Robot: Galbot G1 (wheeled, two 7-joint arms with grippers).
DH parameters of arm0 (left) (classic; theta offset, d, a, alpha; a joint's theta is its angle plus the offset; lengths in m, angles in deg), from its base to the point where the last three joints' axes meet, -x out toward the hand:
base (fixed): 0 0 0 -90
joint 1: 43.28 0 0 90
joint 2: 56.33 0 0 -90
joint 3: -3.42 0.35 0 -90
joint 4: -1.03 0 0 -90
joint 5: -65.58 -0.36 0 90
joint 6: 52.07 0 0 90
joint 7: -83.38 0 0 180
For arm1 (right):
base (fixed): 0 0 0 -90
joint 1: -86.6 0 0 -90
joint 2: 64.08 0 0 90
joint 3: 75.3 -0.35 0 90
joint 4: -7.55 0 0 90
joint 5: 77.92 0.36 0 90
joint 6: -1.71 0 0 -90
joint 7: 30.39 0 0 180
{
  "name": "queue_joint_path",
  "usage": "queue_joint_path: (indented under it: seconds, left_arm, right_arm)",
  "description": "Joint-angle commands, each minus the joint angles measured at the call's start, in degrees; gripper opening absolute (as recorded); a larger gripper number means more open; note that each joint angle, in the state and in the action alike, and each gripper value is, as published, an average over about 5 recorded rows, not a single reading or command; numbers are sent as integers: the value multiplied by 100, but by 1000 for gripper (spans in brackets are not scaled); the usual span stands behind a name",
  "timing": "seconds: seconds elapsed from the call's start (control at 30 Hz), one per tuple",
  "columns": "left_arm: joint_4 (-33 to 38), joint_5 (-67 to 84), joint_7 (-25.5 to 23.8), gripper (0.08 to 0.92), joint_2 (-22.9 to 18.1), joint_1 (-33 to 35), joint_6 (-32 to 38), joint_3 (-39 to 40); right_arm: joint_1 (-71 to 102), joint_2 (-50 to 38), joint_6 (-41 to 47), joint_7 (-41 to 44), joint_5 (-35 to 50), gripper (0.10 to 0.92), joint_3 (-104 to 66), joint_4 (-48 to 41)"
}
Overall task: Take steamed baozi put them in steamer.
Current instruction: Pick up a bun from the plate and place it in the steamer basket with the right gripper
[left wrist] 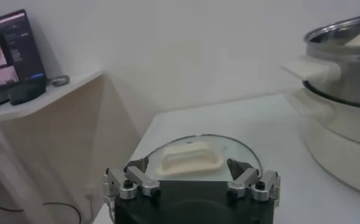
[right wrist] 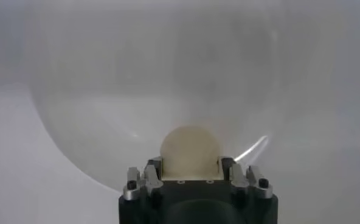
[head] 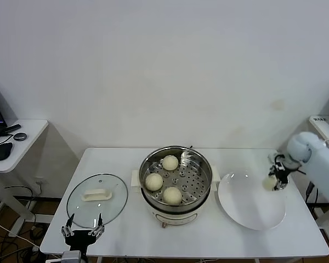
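A fourth baozi [head: 270,183] sits clamped between the fingers of my right gripper [head: 274,179] at the right of the head view, at the right rim of the white plate [head: 247,208]; in the right wrist view the same cream-white bun [right wrist: 190,152] fills the gap between my two pads [right wrist: 155,172], with the plate [right wrist: 107,122] spread pale behind it. Three more baozi [head: 170,162] lie on the perforated tray inside the steamer [head: 204,164] at the centre of the frame, one toward the back, one at the left [head: 153,181] and one at the front [head: 172,195], each apart from the others. The steel pot stands on its cream-white base on the white table [head: 126,230], just left of the plate. The glass lid [head: 82,211] with its white handle lies flat at lower left. My left gripper [head: 83,233] hangs at the table's near edge by the lid, its fingers [left wrist: 132,180] spread wide apart and gripping nothing. A side desk [head: 22,139] with a dark mouse [head: 2,150] occupies the far left.
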Motion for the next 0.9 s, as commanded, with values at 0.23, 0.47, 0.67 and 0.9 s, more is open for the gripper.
queue_joint_path:
  seconds: [0.23,0.47,0.67,0.9]
  left_arm:
    - [233,-13,-23,823,11,-46,-3,17]
    - [340,-5,-33,823,-3,-5,-3,80]
    - [399,5,-31,823,-24,41,3,161]
    - [484,30,-20,823,12,62,3,165]
  right_arm:
    - [-2360,-514,592,354,1715,568,1754,1614]
    - [-3390,118,937,359,2531,568,2700,1871]
    - [-4034,881,1508,166,3450,568,3457,1946]
    - [-3952,1536,2151,-52,3942,568,3713,1811]
